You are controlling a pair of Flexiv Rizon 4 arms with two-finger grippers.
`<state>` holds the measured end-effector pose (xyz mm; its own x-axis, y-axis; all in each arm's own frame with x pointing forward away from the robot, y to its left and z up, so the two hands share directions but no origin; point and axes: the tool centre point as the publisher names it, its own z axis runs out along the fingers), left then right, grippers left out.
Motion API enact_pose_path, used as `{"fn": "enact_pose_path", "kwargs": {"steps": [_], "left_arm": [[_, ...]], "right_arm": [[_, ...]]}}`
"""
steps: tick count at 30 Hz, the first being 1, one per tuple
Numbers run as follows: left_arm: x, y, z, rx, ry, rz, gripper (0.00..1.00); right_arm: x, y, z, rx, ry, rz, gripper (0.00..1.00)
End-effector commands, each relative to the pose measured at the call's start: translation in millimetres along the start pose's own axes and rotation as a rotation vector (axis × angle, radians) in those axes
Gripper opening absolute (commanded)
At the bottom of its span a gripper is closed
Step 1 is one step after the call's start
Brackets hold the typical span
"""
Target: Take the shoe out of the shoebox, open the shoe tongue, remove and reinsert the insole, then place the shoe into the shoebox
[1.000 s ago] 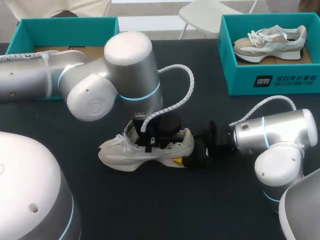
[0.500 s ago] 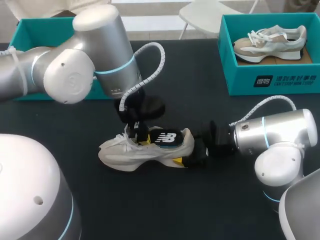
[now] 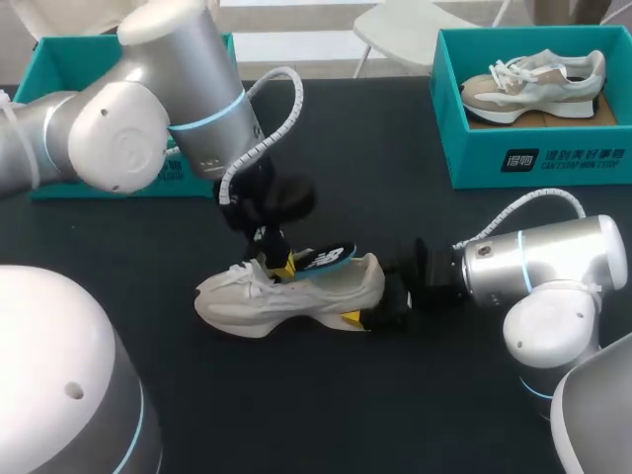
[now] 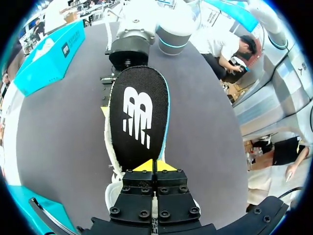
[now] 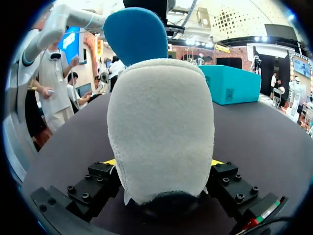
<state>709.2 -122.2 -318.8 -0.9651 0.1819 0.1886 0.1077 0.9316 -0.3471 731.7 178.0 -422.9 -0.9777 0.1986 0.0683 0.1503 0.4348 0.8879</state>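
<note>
A white shoe (image 3: 296, 293) stands on its sole on the dark table, toe to the left. My right gripper (image 3: 367, 316) is shut on its heel; in the right wrist view the fuzzy heel (image 5: 161, 132) fills the gap between the two fingers of that gripper (image 5: 164, 161). My left gripper (image 3: 279, 263) hangs over the shoe's opening, shut on the middle of the black insole (image 3: 328, 259). The insole (image 4: 139, 117) slants up out of the shoe (image 4: 109, 147), its white logo facing the left wrist view, held by my left gripper (image 4: 153, 166). Its blue underside (image 5: 136, 34) rises above the heel.
A teal shoebox (image 3: 533, 163) at the back right holds another shoe (image 3: 538, 77). A second teal shoebox (image 3: 59, 49) stands at the back left behind my left arm. Bare dark table lies in front of the shoe.
My left arm has pulled up and back to the left, lifting the insole's heel end out of the shoe. The right gripper and the shoe have stayed put.
</note>
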Motion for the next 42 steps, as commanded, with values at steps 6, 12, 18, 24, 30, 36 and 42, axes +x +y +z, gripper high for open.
{"fn": "enact_pose_path", "kwargs": {"steps": [6, 12, 18, 24, 30, 36, 42], "left_arm": [[-8.2, -20.3, -10.5, 0.035, 0.002, 0.017, 0.0], [-5.6, -40.2, -9.4, 0.048, -0.001, 0.073, 0.0], [-6.5, -44.7, -2.0, 0.04, -0.038, 0.094, 0.0], [-9.2, -40.2, 1.7, 0.035, -0.139, 0.097, 0.05], [-2.4, -44.4, -6.0, 0.013, -0.238, 0.083, 0.44], [2.8, -49.8, -14.2, -0.016, -0.416, 0.041, 0.45], [-0.1, -54.3, -8.6, -0.001, -0.523, 0.048, 0.46]], "right_arm": [[2.9, -6.0, -0.2, 0.005, -0.003, 0.002, 0.0], [2.9, -6.0, -0.2, 0.005, -0.003, 0.002, 0.0], [2.9, -6.0, -0.2, 0.005, -0.003, 0.002, 0.0], [2.9, -6.0, -0.2, 0.005, -0.003, 0.002, 0.0], [2.9, -6.0, -0.2, 0.005, -0.003, 0.002, 0.0], [2.9, -6.0, -0.2, 0.005, -0.003, 0.002, 0.0], [2.9, -6.0, -0.2, 0.005, -0.003, 0.002, 0.0]]}}
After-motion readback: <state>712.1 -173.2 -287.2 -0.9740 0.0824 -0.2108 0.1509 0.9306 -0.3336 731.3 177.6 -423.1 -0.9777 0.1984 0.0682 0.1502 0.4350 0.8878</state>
